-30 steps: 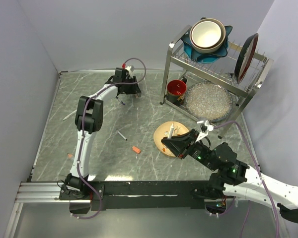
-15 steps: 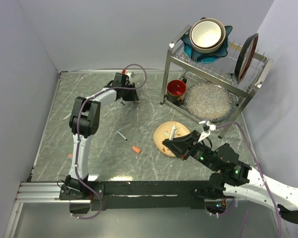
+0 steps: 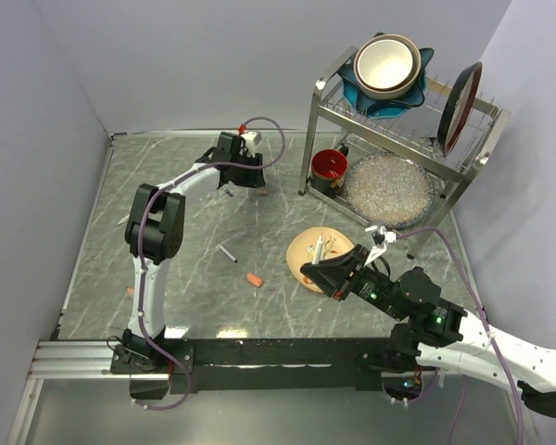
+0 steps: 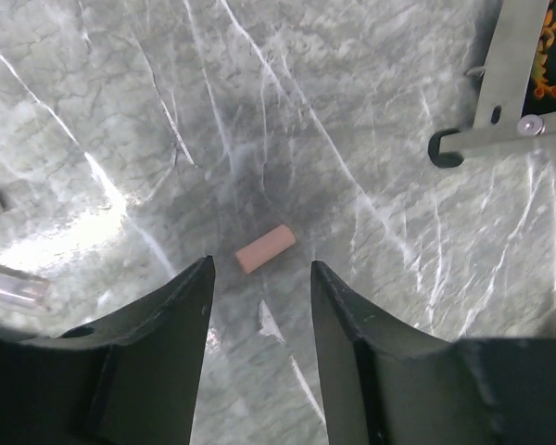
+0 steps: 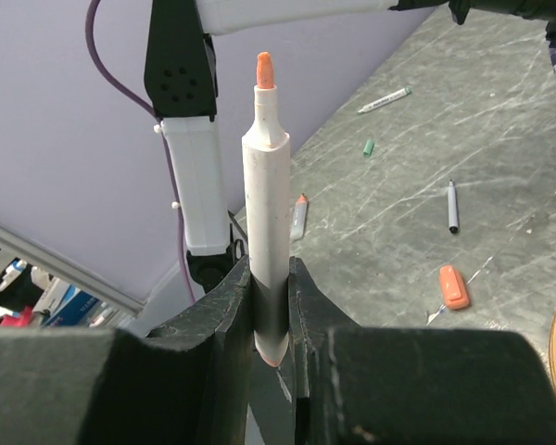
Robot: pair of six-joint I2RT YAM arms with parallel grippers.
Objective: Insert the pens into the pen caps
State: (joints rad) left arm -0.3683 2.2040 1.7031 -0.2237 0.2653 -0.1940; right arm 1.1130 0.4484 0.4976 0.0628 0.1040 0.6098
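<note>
You're in a robot lab cell: plain lilac walls (image 3: 213,56) box your marbled surface (image 3: 185,269), mounting rail (image 3: 74,357) along its edge.

I log the pen (image 5: 267,185) in my right gripper (image 5: 269,278): white barrel, orange tip. Cap (image 4: 265,248) just ahead of left gripper (image 4: 261,271): pale salmon. Both grippers black. Table (image 4: 380,158) under them: grey-green marble, white veins.

High overview, two close wrist views, sharing table (image 3: 278,204)

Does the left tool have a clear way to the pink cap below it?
Probably yes: the pink cap lies bare on the table just ahead of the left tool, fingers apart, nothing between.
</note>
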